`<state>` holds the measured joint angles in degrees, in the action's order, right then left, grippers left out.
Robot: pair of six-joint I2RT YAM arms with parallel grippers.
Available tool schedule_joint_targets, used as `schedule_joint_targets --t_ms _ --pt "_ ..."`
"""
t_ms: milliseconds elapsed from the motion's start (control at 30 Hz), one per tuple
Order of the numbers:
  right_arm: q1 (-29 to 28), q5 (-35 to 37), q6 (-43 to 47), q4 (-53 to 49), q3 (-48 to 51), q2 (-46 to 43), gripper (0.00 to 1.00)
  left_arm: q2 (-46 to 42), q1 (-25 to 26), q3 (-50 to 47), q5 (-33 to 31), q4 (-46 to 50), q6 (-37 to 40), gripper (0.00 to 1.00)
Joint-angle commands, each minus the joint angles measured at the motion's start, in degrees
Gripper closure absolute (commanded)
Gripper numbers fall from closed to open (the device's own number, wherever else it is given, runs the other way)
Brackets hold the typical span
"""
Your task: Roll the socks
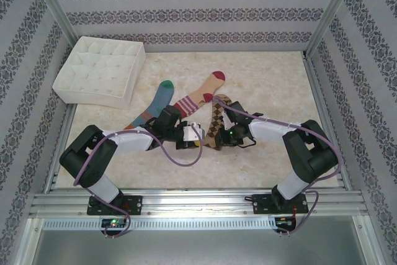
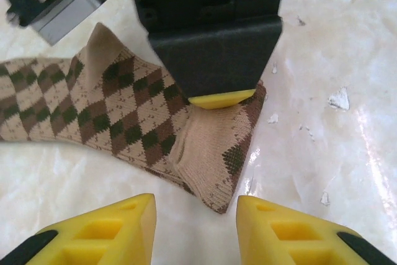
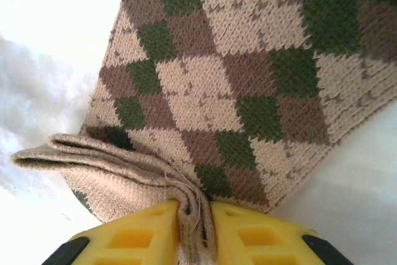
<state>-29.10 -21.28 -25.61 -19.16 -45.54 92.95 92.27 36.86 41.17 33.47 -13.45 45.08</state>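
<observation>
The brown-tan argyle sock lies on the marble tabletop with its near end folded over. My right gripper is shut on that folded tan edge, the fabric bunched between its yellow fingers; it also reaches down onto the sock's end and meets the sock from the right. My left gripper stands open just short of the sock's corner, with nothing between its fingers; it sits close to the left of the sock. The blue sock and the tan sock with the maroon toe lie flat behind.
A white quilted fabric box stands at the back left. Patterned walls and an aluminium frame close in the table on three sides. The two arms meet near the table's middle, their cables looping over the surface.
</observation>
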Motion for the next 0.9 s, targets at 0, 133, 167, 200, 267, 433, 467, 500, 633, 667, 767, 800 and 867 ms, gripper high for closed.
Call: schedule_joint_targets --t_ms 0,133,167,200,267,433,467,500,633,667,767,800,867 --pt "0.2 5.2 -0.1 -6.1 1.5 3.6 0.74 0.0 4.1 -0.8 -5.6 -3.7 10.4 0.60" --pt "0.2 5.0 0.0 -6.6 1.2 3.9 0.73 2.7 6.9 -0.1 -10.2 -5.5 13.8 0.60" --pt "0.2 4.9 0.0 -6.8 1.2 3.9 0.73 3.5 7.1 0.5 -10.4 -5.5 14.0 0.60" --pt "0.2 4.9 0.1 -6.9 1.2 3.8 0.73 4.2 7.2 1.1 -10.5 -5.2 14.2 0.60" --pt "0.3 4.8 0.2 -7.2 1.2 3.7 0.74 5.9 7.5 2.5 -10.5 -4.0 14.9 0.60" --pt "0.6 4.4 0.5 -7.7 1.2 3.7 0.77 9.4 7.8 4.3 -10.9 -2.2 16.2 0.63" --pt "0.7 4.2 0.6 -7.7 1.2 3.6 0.77 10.3 7.8 4.5 -11.3 -1.9 16.3 0.63" --pt "0.7 4.1 0.8 -7.8 1.2 3.6 0.78 11.2 7.8 4.8 -12.0 -1.8 16.5 0.63" --pt "0.7 2.8 2.2 -7.4 1.5 2.6 0.73 13.9 7.8 6.3 -14.2 -1.0 15.3 0.62" --pt "0.8 2.5 2.6 -7.2 1.6 2.0 0.67 14.1 7.8 6.8 -14.4 -0.3 14.4 0.63" --pt "1.8 1.7 3.0 -6.6 2.5 -0.9 0.60 13.6 7.8 8.8 -12.6 4.9 12.6 0.87" --pt "2.6 1.1 2.6 -5.9 3.1 -2.3 0.60 13.4 7.9 9.7 -11.4 7.7 12.1 0.95" --pt "4.2 -0.5 1.6 -4.1 4.4 -5.4 0.60 12.8 7.8 11.4 -8.8 12.9 11.3 1.00"
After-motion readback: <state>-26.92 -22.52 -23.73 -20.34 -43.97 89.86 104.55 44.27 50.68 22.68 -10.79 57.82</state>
